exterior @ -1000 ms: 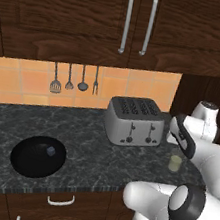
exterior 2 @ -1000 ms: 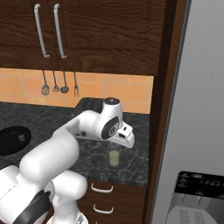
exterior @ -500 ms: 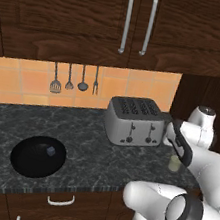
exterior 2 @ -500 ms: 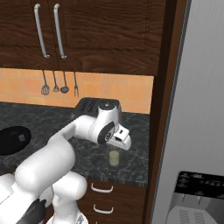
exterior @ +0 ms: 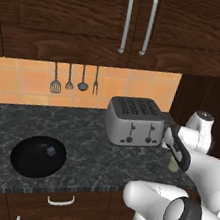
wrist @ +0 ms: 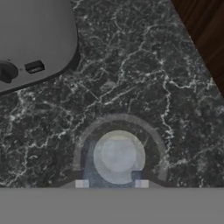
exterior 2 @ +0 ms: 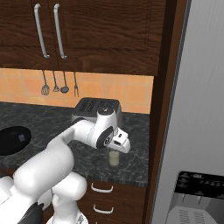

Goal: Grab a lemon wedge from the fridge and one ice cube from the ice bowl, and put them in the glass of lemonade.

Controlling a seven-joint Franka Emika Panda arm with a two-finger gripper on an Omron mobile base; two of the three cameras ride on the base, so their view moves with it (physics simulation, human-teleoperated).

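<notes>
The glass of lemonade (exterior 2: 113, 158) stands on the dark counter, right of the toaster, also seen at the glass (exterior: 173, 166). My gripper (exterior 2: 115, 148) hangs directly above it, pointing down, jaws well apart. In the hand view the glass (wrist: 119, 155) sits just beyond my gripper (wrist: 111, 183), and a pale bluish block, apparently an ice cube (wrist: 91, 162), shows between the tips. The black ice bowl (exterior: 25, 161) lies far left with another ice cube (exterior: 50, 151) in it. The grey fridge (exterior 2: 192, 131) stands shut at the right. The lemon wedge is out of view.
A silver toaster (exterior: 133, 121) stands close to the left of the glass. A dark wooden panel (exterior 2: 164, 109) separates counter and fridge. Utensils (exterior: 74, 80) hang on the tiled wall; upper cabinets (exterior: 137, 20) are overhead. Drawers (exterior 2: 103, 188) sit below the counter edge.
My hand has shifted slightly lower and left, settling over the glass. The glass, toaster and bowl have not moved.
</notes>
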